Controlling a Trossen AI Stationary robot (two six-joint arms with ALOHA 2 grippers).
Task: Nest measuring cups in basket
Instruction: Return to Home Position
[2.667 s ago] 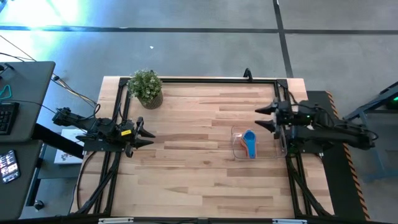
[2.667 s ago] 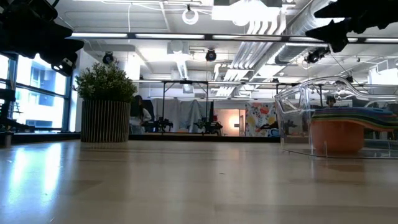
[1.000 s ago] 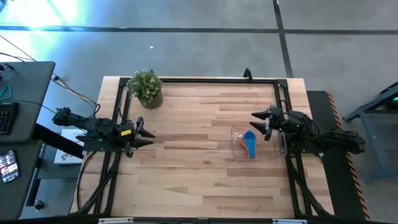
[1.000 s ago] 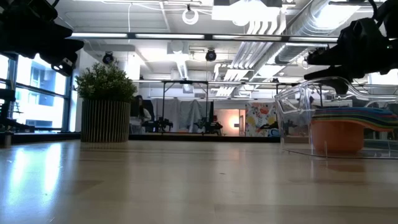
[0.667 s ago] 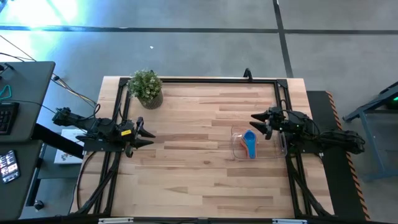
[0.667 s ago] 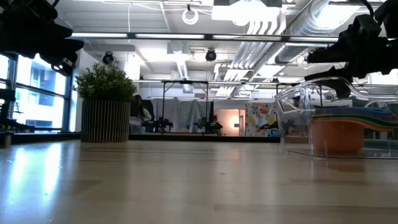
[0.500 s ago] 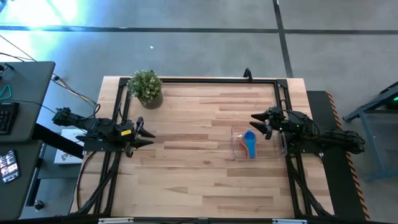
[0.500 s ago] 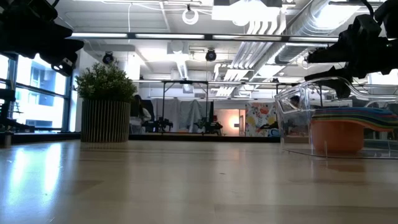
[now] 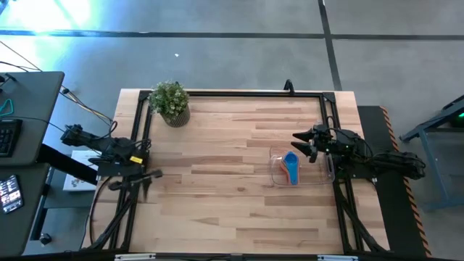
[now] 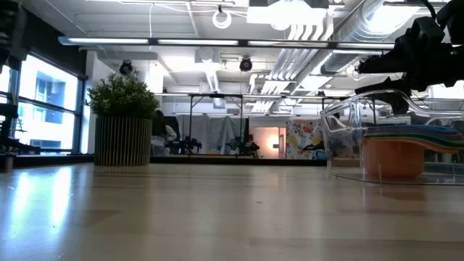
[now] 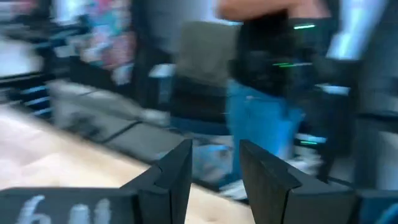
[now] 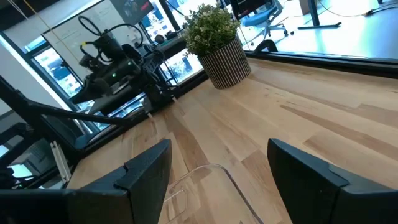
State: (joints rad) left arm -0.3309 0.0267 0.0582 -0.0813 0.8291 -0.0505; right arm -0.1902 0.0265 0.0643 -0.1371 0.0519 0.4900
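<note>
Rectangular pale wooden table top (image 9: 232,203): plank-jointed, smooth, satin sheen, window light reflected near left.
Clear rectangular plastic tub (image 10: 346,141), right: glossy, see-through, bright glints on rim.
Nested coloured plastic measuring cups (image 10: 391,156) inside it: smooth, dull sheen.
Round dark plant pot (image 10: 122,141), far left: ribbed, matt.
Right gripper (image 12: 217,152) fingers (image 12: 146,174): matt black.

Bright, even overhead light on the bench (image 9: 232,217), with soft, short shadows under the arms. Far left in the high view, a strong blue-white glare washes the floor (image 9: 58,14). Down low, the ceiling lights (image 10: 290,14) and the left window (image 10: 47,101) blaze. The bench top mirrors them in a pale sheen, and the plant (image 10: 122,101) stands backlit. In the left wrist view the room smears with motion; only the left end effector (image 11: 214,152) reads crisp.
</note>
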